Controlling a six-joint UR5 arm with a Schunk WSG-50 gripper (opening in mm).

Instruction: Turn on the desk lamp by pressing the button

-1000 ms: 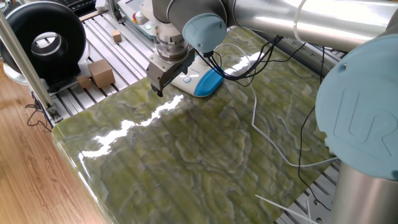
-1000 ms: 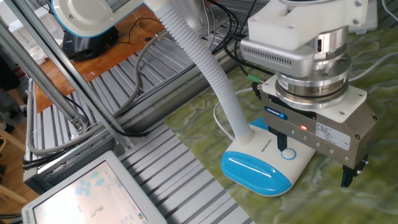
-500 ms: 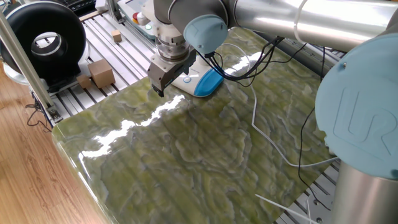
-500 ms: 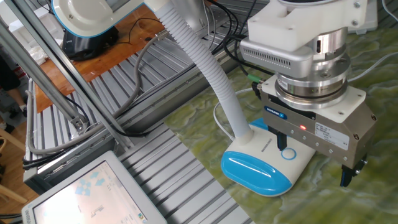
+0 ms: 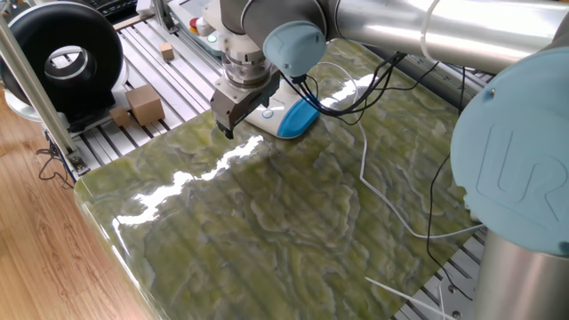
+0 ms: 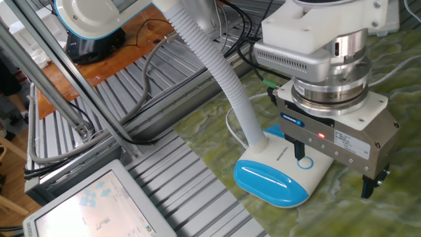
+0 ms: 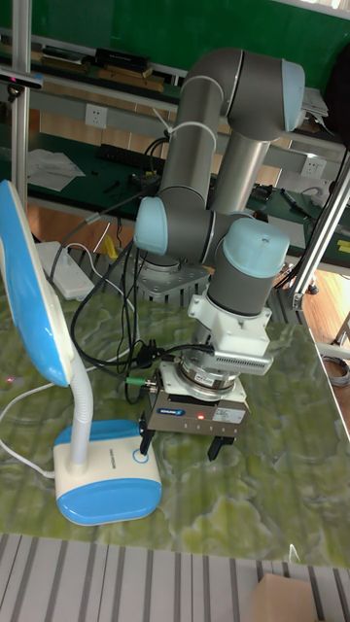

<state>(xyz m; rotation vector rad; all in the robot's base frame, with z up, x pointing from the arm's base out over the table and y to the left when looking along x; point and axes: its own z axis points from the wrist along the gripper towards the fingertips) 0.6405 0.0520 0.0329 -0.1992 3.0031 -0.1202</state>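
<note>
The desk lamp has a blue-and-white base (image 6: 271,182) (image 5: 297,118) (image 7: 102,478), a white ribbed stem (image 6: 223,79) and a blue-backed head (image 7: 29,292) that shows no glow. The button (image 6: 304,162) is a small ringed circle on the base's white face. My gripper (image 6: 334,170) (image 7: 182,445) (image 5: 234,116) hangs over the base's button end and is open, with nothing held. One fingertip (image 6: 300,151) points down right at the button, and I cannot tell whether it touches. The other fingertip (image 6: 369,185) hangs over the table beside the base.
The green marbled table (image 5: 267,222) ends in metal slats on its left. Cardboard boxes (image 5: 142,105) and a black round device (image 5: 60,58) lie beyond it. White and black cables (image 5: 382,191) cross the table. A white power strip (image 7: 64,271) lies behind the lamp.
</note>
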